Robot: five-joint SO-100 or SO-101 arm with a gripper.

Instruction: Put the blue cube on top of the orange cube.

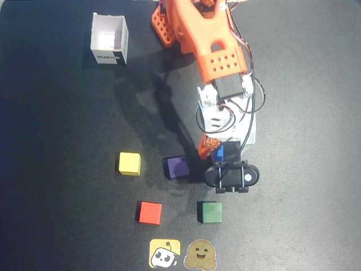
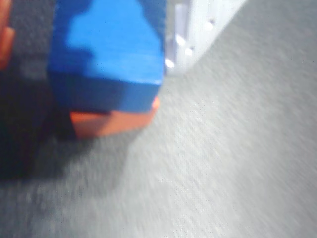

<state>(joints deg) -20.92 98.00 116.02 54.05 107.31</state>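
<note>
The blue cube [image 2: 114,44] sits on top of the orange cube [image 2: 111,123], of which only the lower front strip shows in the wrist view. My gripper [image 2: 94,34] straddles the blue cube and is open. The white fixed finger [image 2: 185,29] lies against the cube's right side. The orange moving finger [image 2: 5,39] stands off to the left with dark mat showing in the gap. In the overhead view the blue cube [image 1: 219,152] peeks out between the fingers of the gripper [image 1: 214,151], and the orange cube is hidden beneath it.
A purple cube [image 1: 176,167] lies close to the left of the stack, with a yellow cube [image 1: 129,164] further left. A red cube [image 1: 149,213] and a green cube [image 1: 210,212] sit nearer the front edge. A white open box [image 1: 110,38] stands at the back left.
</note>
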